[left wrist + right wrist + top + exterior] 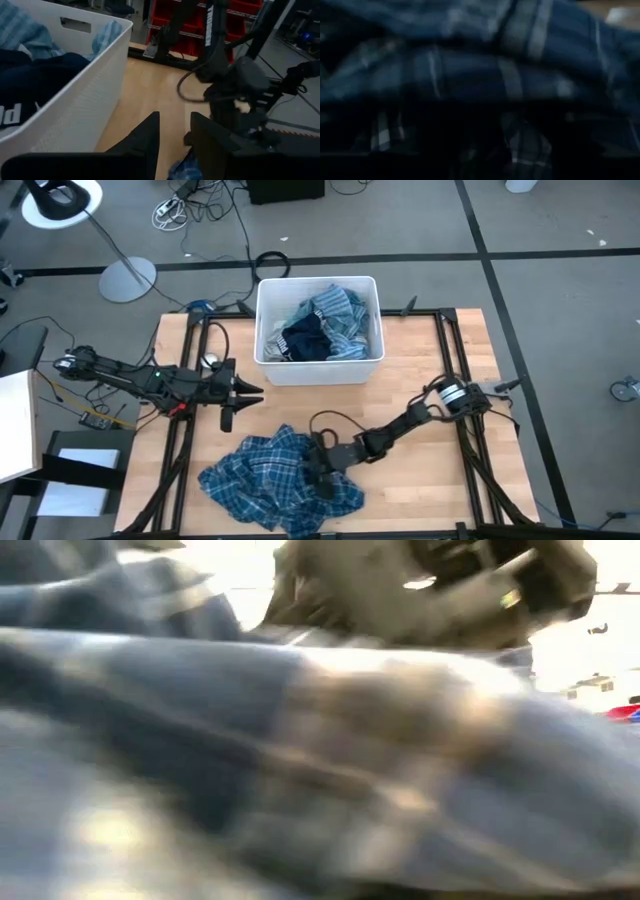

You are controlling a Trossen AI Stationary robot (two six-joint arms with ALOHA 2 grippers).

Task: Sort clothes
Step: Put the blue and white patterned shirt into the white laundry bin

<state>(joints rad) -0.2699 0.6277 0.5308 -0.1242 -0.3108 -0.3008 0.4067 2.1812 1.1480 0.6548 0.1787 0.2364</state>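
Observation:
The blue-and-white plaid shirt (270, 480) lies crumpled on the table near its front edge. It fills the low view (300, 740) and the right wrist view (480, 75). My right gripper (322, 465) is low at the shirt's right side, pointing toward the table's left. My left gripper (245, 390) is open and empty above the table, just left of the white bin (318, 365); its fingers show in the left wrist view (172, 140). In the bin lie a blue-grey striped garment (335, 315) and a dark navy one (305, 340). The turquoise and grey garments are partly seen at the bin's left side.
The white bin (85, 95) stands at the table's far middle. Black frame rails (448, 380) run along the table's left and right sides. Bare wood (420, 500) lies right of the shirt. A cable (335, 420) loops beside my right arm.

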